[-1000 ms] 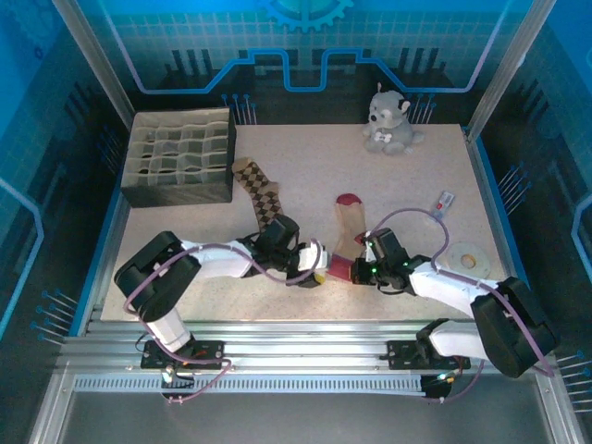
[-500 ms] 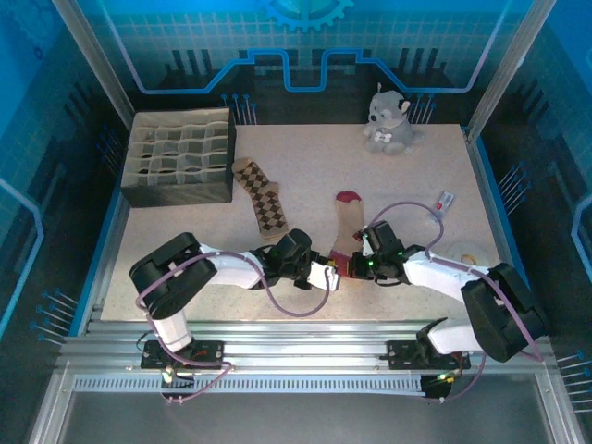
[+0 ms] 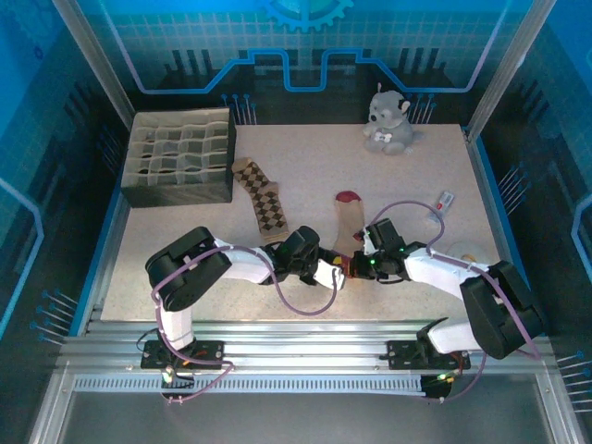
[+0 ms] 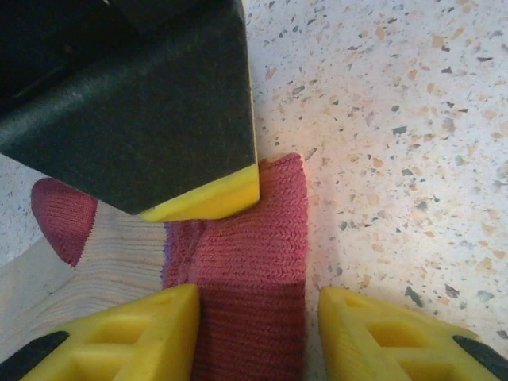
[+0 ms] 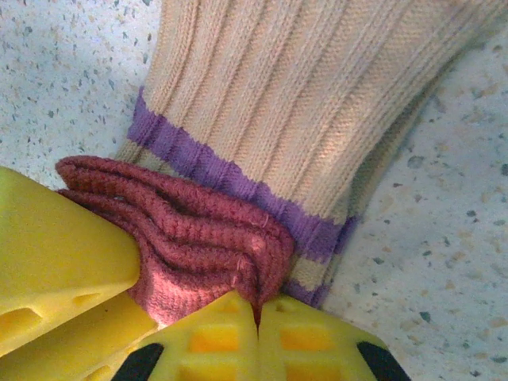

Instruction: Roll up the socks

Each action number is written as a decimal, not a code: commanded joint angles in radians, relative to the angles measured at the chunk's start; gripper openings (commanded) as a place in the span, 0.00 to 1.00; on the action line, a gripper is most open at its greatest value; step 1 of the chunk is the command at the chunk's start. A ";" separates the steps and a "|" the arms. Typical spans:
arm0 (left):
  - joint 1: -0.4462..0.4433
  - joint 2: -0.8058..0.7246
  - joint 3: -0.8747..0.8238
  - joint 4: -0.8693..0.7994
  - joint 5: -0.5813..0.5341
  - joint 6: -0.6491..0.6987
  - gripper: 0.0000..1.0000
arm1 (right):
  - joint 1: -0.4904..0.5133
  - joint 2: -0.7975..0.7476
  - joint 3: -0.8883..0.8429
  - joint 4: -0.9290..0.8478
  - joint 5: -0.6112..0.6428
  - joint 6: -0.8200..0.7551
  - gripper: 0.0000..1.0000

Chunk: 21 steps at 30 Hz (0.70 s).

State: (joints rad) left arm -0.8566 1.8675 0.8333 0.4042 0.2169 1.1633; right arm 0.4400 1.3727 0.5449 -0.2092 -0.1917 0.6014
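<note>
Right gripper (image 5: 258, 316) is clamped tight on the red cuff (image 5: 202, 254) of the striped sock (image 3: 348, 227), mid-table, toe at twelve o'clock. Left gripper (image 4: 258, 333) is half-spread, straddling that cuff (not gripping). Closing off-centre could pinch one layer, and the roll would unravel. The argyle sock (image 3: 268, 205) waits at ten o'clock.

At the back right of your speckled tabletop (image 3: 305, 157) sits a grey plush animal (image 3: 388, 118), upright and facing the front. A dark box (image 3: 178, 157), divided into a grid of small compartments, stands at the back left corner. Near the right edge you have a small white-and-red item (image 3: 445, 200) and, nearer the front, a pale disc (image 3: 470, 248), partly hidden.
</note>
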 commanded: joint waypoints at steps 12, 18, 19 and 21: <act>0.026 0.045 0.061 -0.260 -0.041 0.214 0.44 | -0.075 0.130 0.048 -0.205 -0.075 -0.085 0.00; 0.036 0.085 0.166 -0.454 -0.073 0.245 0.31 | -0.077 0.118 0.080 -0.252 -0.093 -0.113 0.00; 0.036 0.097 0.199 -0.513 -0.073 0.249 0.25 | -0.079 0.108 0.083 -0.263 -0.098 -0.118 0.00; 0.035 0.109 0.249 -0.624 -0.058 0.245 0.18 | -0.086 0.083 0.082 -0.278 -0.106 -0.124 0.00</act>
State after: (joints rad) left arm -0.8516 1.9175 1.0386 0.0330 0.2230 1.3663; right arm 0.3710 1.4647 0.6430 -0.3416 -0.3153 0.5079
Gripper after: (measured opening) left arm 0.191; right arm 0.041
